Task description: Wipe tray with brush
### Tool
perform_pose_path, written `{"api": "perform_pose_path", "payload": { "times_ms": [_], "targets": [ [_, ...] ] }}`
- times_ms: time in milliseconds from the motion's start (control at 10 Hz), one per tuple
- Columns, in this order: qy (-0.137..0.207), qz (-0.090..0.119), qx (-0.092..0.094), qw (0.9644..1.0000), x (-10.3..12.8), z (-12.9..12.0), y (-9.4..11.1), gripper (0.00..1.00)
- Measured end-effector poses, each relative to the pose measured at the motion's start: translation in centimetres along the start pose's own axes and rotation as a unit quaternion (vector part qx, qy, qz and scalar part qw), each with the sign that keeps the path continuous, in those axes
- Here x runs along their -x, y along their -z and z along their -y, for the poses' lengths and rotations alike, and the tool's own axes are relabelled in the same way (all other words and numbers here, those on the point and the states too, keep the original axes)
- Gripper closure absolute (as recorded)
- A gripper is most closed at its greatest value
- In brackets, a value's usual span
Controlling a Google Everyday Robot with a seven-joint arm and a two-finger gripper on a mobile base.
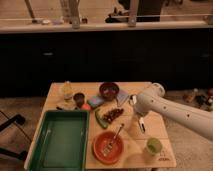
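The deep-green tray [60, 142] lies on the front left of the wooden table [140, 142]. My gripper [140, 122] hangs from the white arm [165, 107], which reaches in from the right. It is low over the table's right half, well to the right of the tray. A slim white piece with a dark end [142, 125] shows at the gripper. I cannot tell whether this is the brush. No other brush shows clearly, only a faint pale streak [45, 136] inside the tray's left side.
An orange bowl [102, 152] with a metal utensil [116, 136] sits right of the tray. A green cup [153, 146] stands front right. A bunch of dark red grapes, a dark bowl [109, 90], a blue sponge [95, 101], a dark cup [79, 98] and a pale bottle [66, 90] crowd the back.
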Motion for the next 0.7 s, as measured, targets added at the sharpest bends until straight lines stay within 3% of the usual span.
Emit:
{"api": "perform_pose_path", "payload": {
  "times_ms": [400,700],
  "targets": [
    [-0.03,-0.005,-0.002,0.9995,0.3,0.6,-0.9,0.2],
    [-0.098,-0.013,0.02,0.9949,-0.4,1.3,-3.1,0.2]
  ]
}}
